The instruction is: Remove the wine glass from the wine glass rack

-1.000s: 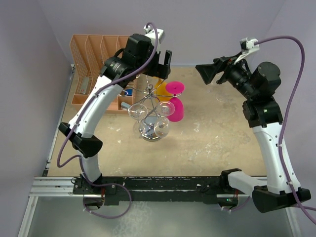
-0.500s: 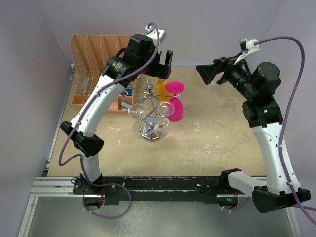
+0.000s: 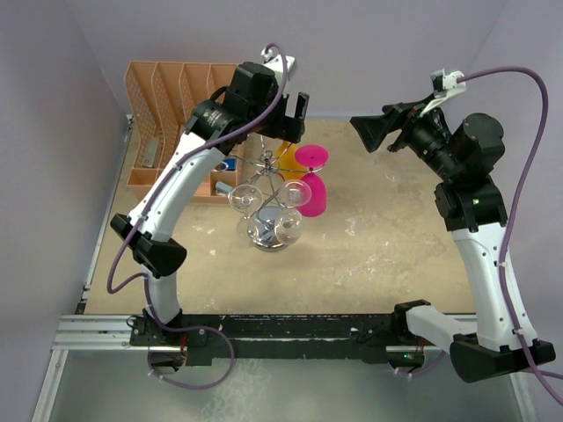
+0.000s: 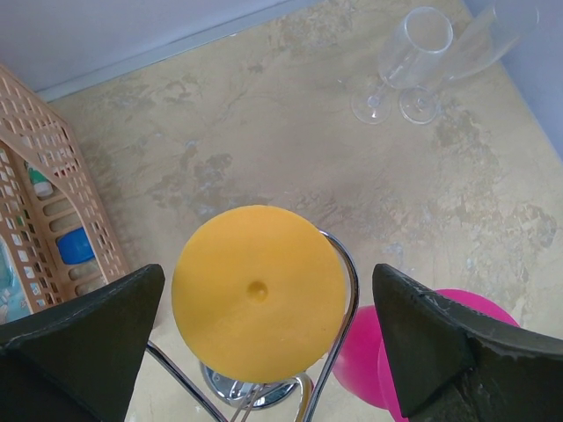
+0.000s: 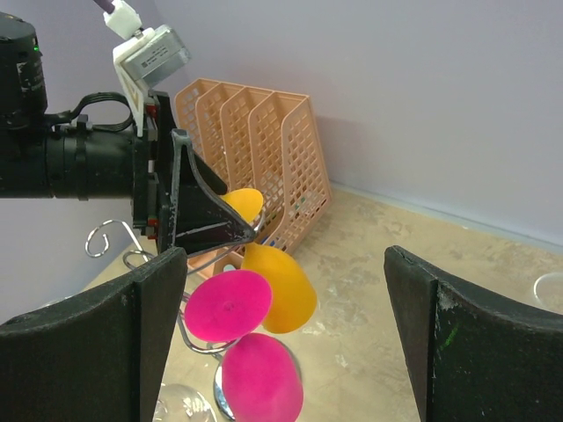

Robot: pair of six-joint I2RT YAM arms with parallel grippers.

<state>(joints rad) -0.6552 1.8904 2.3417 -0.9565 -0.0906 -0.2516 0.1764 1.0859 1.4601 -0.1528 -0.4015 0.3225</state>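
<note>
An orange file holder (image 3: pixel 171 123) is standing at the far left of the desk (image 3: pixel 396 237), against the back wall. Small things are sitting in its slots, but they are too small to tell.

Just to its right, the left end effector (image 3: pixel 286 119) is hovering above the wine glass rack (image 3: pixel 268 189). Its two fingers (image 4: pixel 88 325) are standing wide apart and are holding nothing. The round foot of the yellow wine glass (image 4: pixel 258 292) is sitting between them, and the fingers are not touching it.

The yellow wine glass is hanging upside down on the rack, near the top, with its foot up and its cup down. A shiny wire arm (image 4: pixel 345 264) is curling around the right side of the foot.

The rack is standing on its round shiny base in the middle of the desk. Two clear wine glasses (image 3: pixel 242 198) are hanging lower down on it. A pink wine glass (image 3: pixel 312 180) is hanging upside down just to the right of the yellow one.

Two clear glasses (image 4: pixel 413 53) are sitting on the desk near the far right corner.

The right end effector (image 3: pixel 369 130) is hanging in the air, well to the right of the rack and pointing toward it. Its fingers (image 5: pixel 141 334) are also wide apart and are holding nothing.
</note>
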